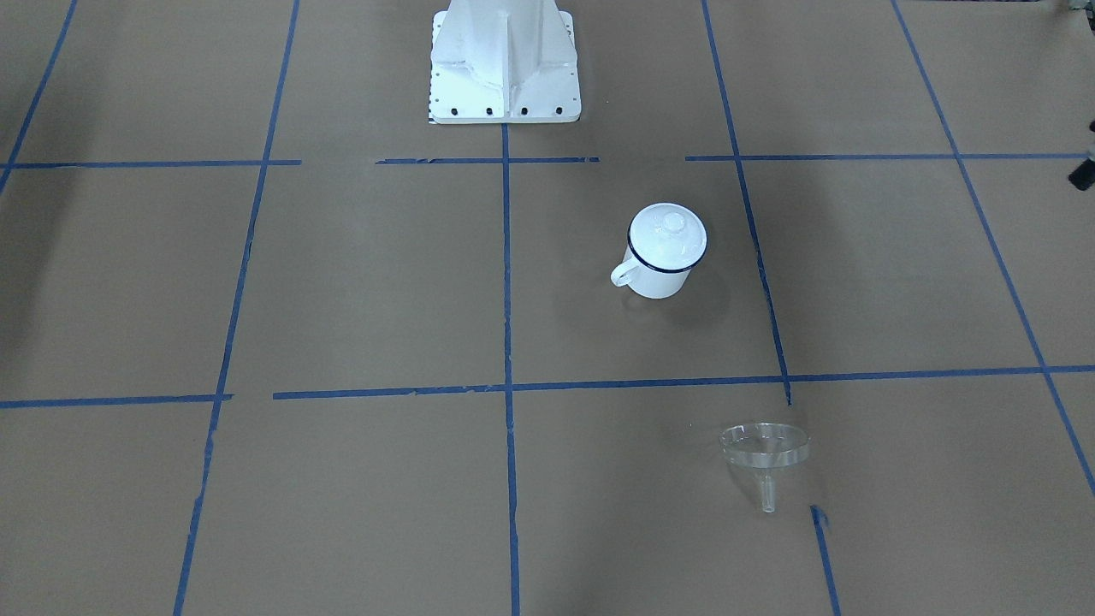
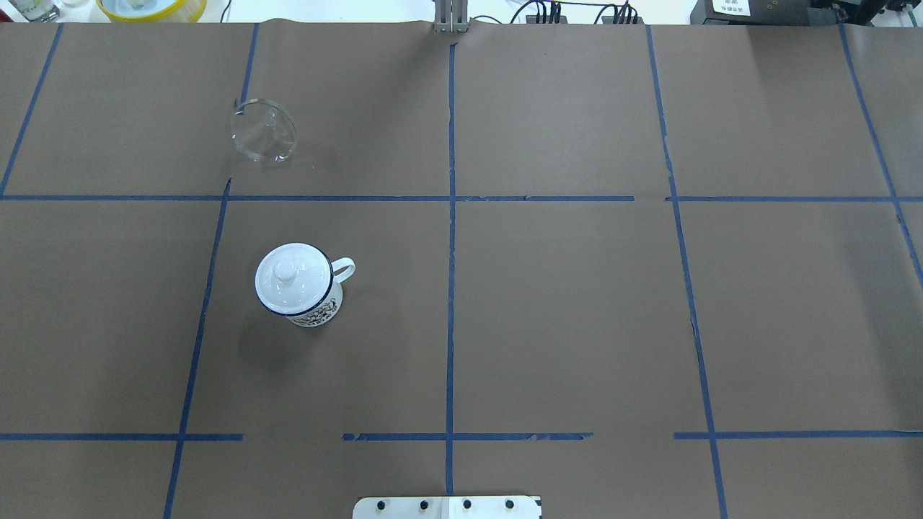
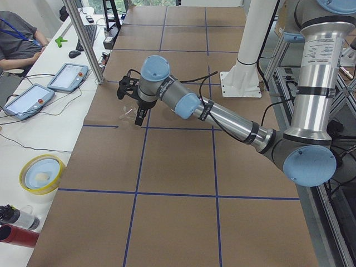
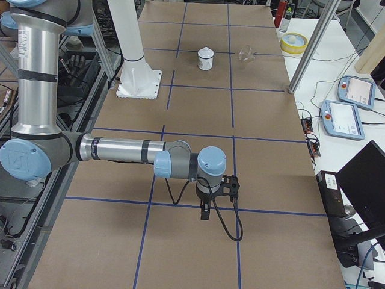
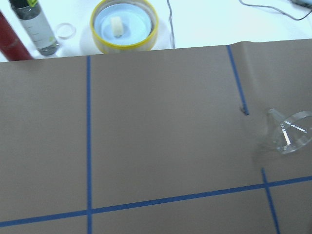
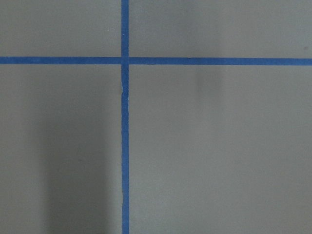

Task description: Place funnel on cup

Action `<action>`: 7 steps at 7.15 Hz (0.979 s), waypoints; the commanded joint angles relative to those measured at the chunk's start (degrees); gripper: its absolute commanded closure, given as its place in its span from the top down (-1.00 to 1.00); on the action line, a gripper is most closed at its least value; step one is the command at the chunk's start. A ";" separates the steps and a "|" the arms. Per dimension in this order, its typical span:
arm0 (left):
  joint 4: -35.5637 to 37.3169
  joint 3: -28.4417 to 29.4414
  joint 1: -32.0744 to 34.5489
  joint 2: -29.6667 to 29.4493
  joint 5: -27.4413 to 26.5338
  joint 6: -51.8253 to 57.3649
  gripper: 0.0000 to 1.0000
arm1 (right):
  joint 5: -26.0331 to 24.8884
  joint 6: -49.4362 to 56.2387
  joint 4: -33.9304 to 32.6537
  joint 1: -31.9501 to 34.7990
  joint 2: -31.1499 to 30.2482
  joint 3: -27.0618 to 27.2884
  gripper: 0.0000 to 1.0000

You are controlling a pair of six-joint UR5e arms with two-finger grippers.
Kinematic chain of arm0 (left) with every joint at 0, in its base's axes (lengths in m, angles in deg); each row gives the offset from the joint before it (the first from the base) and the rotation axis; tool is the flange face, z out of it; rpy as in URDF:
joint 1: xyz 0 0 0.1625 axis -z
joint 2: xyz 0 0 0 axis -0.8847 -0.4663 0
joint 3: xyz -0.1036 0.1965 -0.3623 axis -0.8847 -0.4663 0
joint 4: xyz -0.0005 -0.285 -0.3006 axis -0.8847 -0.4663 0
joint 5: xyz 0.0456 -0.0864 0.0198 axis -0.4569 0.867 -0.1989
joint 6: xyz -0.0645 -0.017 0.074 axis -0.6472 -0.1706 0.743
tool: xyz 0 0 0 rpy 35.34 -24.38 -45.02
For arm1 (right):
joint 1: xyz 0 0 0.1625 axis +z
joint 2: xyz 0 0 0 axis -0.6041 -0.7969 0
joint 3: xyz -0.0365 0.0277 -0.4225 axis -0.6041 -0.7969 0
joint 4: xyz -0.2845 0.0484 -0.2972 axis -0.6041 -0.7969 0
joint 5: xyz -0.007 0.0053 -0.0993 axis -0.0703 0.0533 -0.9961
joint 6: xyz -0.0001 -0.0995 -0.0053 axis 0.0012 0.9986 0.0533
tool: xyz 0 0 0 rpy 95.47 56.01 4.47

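Nothing is done yet: the small clear glass-like funnel [image 2: 263,133] lies on the brown paper surface [image 2: 577,324], well apart from the white enamel blue-rimmed cup [image 1: 657,281], whose white knobbed lid [image 1: 669,231] is on. The left gripper [image 3: 134,110] and the right gripper [image 4: 205,212] are open and empty.

The clear funnel [image 1: 764,449] lies on its side, well apart from the upright white cup [image 1: 659,275] — blue-rimmed, lidded.

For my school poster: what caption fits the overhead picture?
Lidded white cup stands on the taped table; clear funnel lies apart, beyond it.
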 commanded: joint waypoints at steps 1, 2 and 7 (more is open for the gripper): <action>-0.16 -6.60 -14.04 -1.21 -7.45 -19.46 1.00 | 0.00 0.00 0.00 0.00 0.00 -0.09 1.00; -0.16 -6.62 -20.38 -4.96 -10.88 -28.16 1.00 | 0.00 0.00 0.00 0.00 0.00 0.00 1.00; 19.78 -2.69 -39.58 -20.90 -29.70 -43.00 1.00 | 0.00 0.00 0.00 0.00 0.00 0.00 1.00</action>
